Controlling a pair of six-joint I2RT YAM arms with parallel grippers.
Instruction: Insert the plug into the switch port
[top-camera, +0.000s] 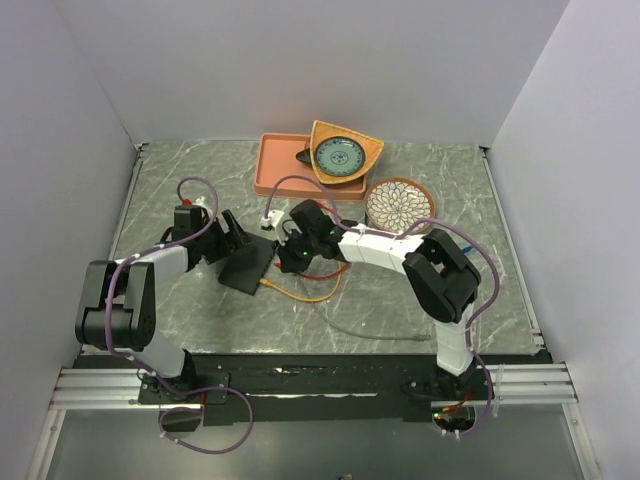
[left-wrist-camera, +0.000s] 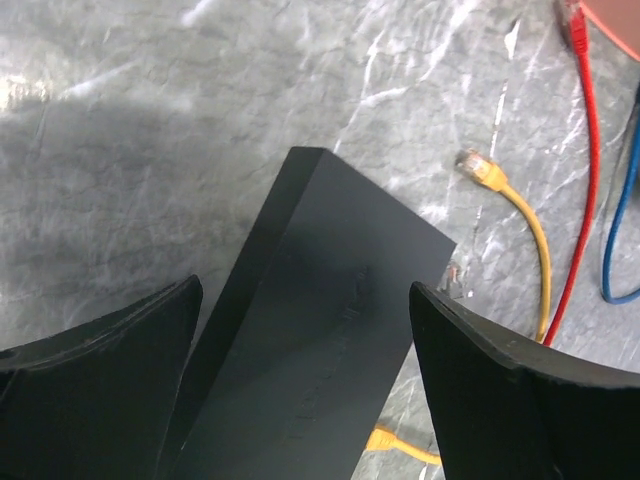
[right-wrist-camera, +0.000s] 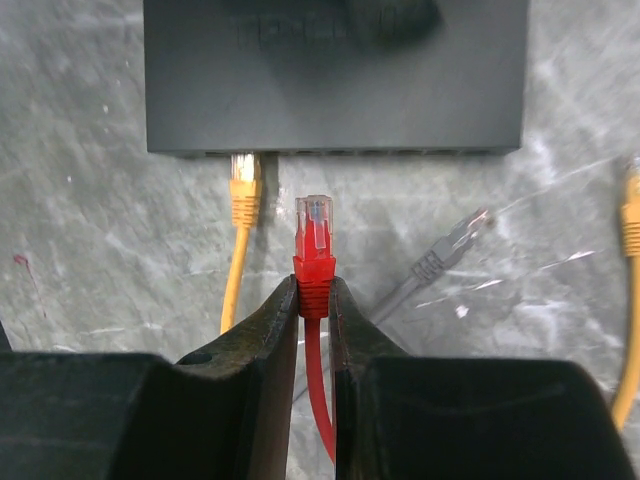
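Observation:
The switch, a flat matte-black box, lies on the marble table with its socket edge facing my right gripper. That gripper is shut on the red plug, whose clear tip points at the socket row and stops a short way from it. A yellow plug sits at a socket to the left of it. My left gripper is open and straddles the switch, one finger on each side. From above, the switch lies between the left gripper and the right gripper.
A grey plug lies loose to the right of the red one, with another yellow cable at the far right. A salmon-pink tray, a teal bowl and a patterned plate stand behind. A blue cable lies nearby.

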